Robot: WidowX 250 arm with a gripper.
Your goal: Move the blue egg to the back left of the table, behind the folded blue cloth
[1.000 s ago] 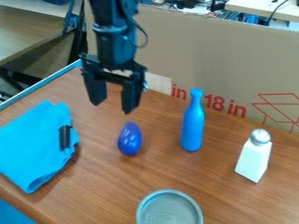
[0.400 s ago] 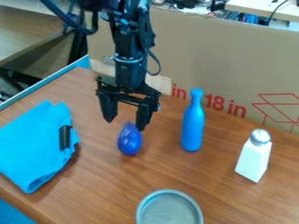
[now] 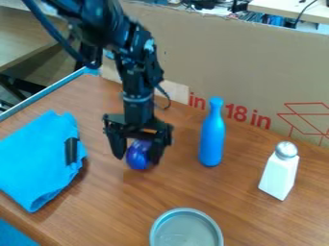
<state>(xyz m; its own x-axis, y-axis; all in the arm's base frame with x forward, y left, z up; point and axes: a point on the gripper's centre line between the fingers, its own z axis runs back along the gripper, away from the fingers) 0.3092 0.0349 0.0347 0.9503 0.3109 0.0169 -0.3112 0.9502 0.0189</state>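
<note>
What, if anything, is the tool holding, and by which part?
Nothing looks gripped: the tool stands open around the blue egg-shaped toy, with a gap showing on one side.

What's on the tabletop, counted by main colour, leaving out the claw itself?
Blue: 3 (cloth, egg-shaped thing between the fingers of the claw, bottle-shaped thing)
Black: 1 (small piece on the cloth)
White: 1 (shaker with a silvery top)
Grey: 1 (round dish)
Total: 6
</note>
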